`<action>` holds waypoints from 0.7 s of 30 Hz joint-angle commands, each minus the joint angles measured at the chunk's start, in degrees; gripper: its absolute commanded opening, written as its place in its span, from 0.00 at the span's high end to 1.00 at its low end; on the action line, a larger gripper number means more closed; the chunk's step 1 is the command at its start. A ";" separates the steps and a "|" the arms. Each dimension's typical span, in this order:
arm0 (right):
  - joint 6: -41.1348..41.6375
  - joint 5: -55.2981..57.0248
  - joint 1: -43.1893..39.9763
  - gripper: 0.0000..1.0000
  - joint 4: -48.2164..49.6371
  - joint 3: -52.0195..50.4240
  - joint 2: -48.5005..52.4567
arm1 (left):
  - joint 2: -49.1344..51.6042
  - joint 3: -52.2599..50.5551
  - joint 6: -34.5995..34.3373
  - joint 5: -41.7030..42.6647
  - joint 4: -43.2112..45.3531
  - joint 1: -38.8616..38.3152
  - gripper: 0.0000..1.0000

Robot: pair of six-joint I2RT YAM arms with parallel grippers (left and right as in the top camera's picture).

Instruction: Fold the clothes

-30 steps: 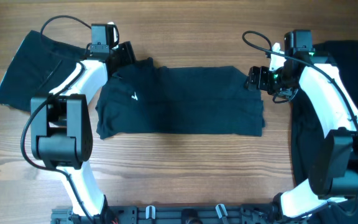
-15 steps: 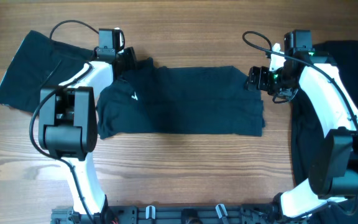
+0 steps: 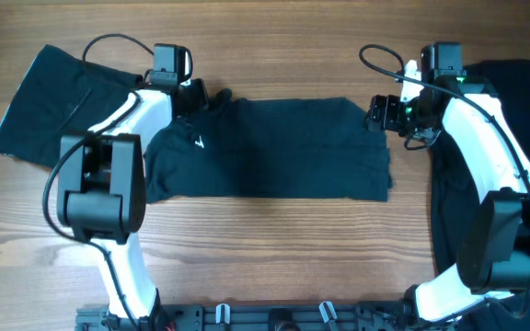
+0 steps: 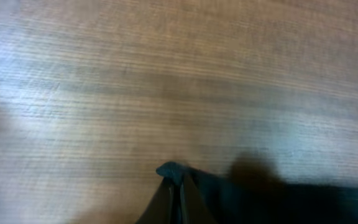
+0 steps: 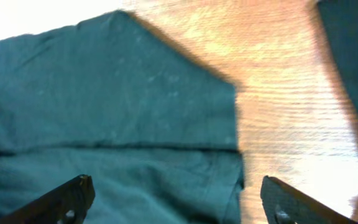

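Note:
A very dark navy shirt (image 3: 274,147) with a small white mark (image 3: 199,142) lies flat in the middle of the table. My left gripper (image 3: 202,96) is at its far left corner. In the left wrist view that gripper (image 4: 179,182) is shut on a pinched fold of the shirt's edge (image 4: 172,169). My right gripper (image 3: 378,114) hovers at the shirt's far right corner. Seen from the right wrist, it (image 5: 178,194) stands open above the fabric (image 5: 104,93), one finger (image 5: 73,196) over the cloth and the other (image 5: 284,199) over bare wood.
Another dark garment (image 3: 49,106) lies at the far left, partly under the left arm. A further dark garment (image 3: 523,110) lies along the right edge under the right arm, its edge (image 5: 353,62) showing in the right wrist view. The table (image 3: 274,248) is wood.
My left gripper slid right along the shirt's far left corner and closed on a fold of fabric. The right arm stayed put, jaws still wide.

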 commanded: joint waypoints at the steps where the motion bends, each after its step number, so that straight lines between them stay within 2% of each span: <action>1: -0.57 4.13 -0.09 0.07 0.94 1.99 3.48 | -6.34 -0.37 -1.46 0.92 -5.22 0.22 0.96; 4: -1.60 4.39 -0.07 0.07 3.23 4.37 6.86 | -8.39 -0.37 -1.62 0.94 -10.51 0.26 0.96; 8: -1.22 2.32 0.20 0.13 14.97 4.83 10.01 | -11.89 -0.37 -4.28 0.94 -15.85 0.26 0.96; 12: -0.94 1.20 1.68 0.14 21.33 4.81 10.25 | -14.75 -0.37 -6.73 1.14 -19.89 0.26 0.96; 16: -0.87 1.22 4.24 0.14 23.61 4.81 11.39 | -17.64 -0.37 -7.63 1.11 -24.15 0.26 0.96; 21: -0.59 1.22 5.75 0.14 23.19 4.81 16.15 | -20.15 -0.37 -7.61 0.92 -25.18 0.31 0.96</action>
